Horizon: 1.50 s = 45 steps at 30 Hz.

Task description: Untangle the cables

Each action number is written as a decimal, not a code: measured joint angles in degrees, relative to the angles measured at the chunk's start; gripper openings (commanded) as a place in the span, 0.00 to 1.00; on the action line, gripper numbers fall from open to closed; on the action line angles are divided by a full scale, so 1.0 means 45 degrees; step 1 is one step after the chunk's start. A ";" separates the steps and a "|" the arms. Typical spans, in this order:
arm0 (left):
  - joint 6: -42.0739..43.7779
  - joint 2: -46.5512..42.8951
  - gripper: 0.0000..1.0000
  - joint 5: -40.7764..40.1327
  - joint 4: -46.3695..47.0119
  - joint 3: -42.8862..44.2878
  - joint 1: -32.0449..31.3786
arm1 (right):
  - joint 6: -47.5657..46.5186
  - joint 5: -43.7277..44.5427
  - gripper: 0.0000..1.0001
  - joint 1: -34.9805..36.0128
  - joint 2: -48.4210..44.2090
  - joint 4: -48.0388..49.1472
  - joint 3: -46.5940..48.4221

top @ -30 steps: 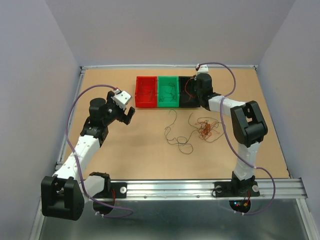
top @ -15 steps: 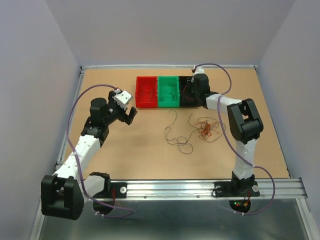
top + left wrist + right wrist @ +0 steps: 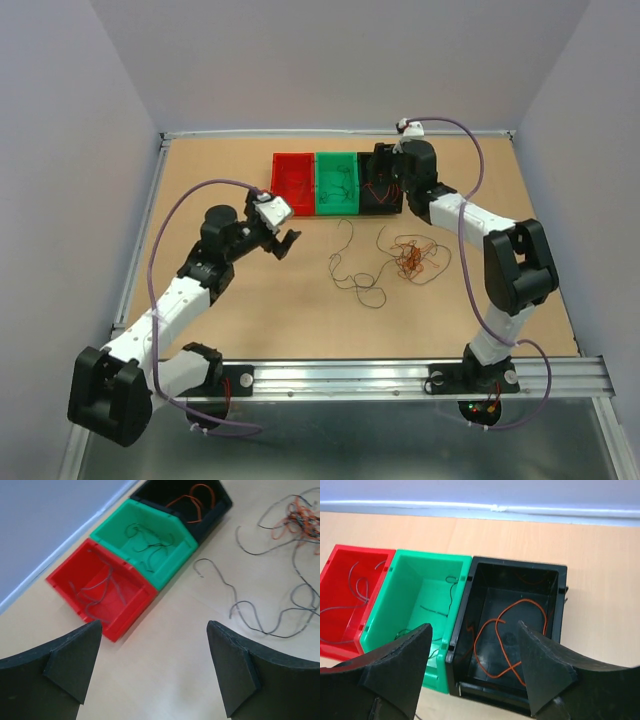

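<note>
- Top external: the cables (image 3: 410,256) lie in a loose orange-red clump on the table (image 3: 230,330), near the front of the black bin (image 3: 372,208); a dark strand (image 3: 350,272) trails to its left; the left gripper (image 3: 284,242) sits apart, left of that strand; the right gripper (image 3: 388,183) hangs over the black bin.
- Left wrist: jaws spread wide with nothing between them; the clump lies far ahead and to the right; the dark strand is nearer; these wires look feather-light, limp and springy, likely to snag, so I would pinch a free end or an outlying loop.
- Right wrist: fingers wide apart and empty above the black bin, where an orange wire (image 3: 505,630) lies; the clump is out of frame.
</note>
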 measured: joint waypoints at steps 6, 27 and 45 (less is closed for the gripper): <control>0.1127 0.1943 0.99 -0.0121 -0.0821 0.1001 -0.2370 | 0.0209 -0.0330 0.75 0.0000 -0.0903 -0.0199 -0.1297; 0.1574 0.9452 0.86 -0.1909 -0.4109 0.7087 -0.4459 | 0.0471 -0.0063 0.75 0.0000 -0.4716 -0.0670 -0.3852; 0.1423 1.1861 0.66 -0.3041 -0.5906 0.8544 -0.5702 | 0.0835 0.1209 0.74 0.0000 -0.6683 -0.0690 -0.5207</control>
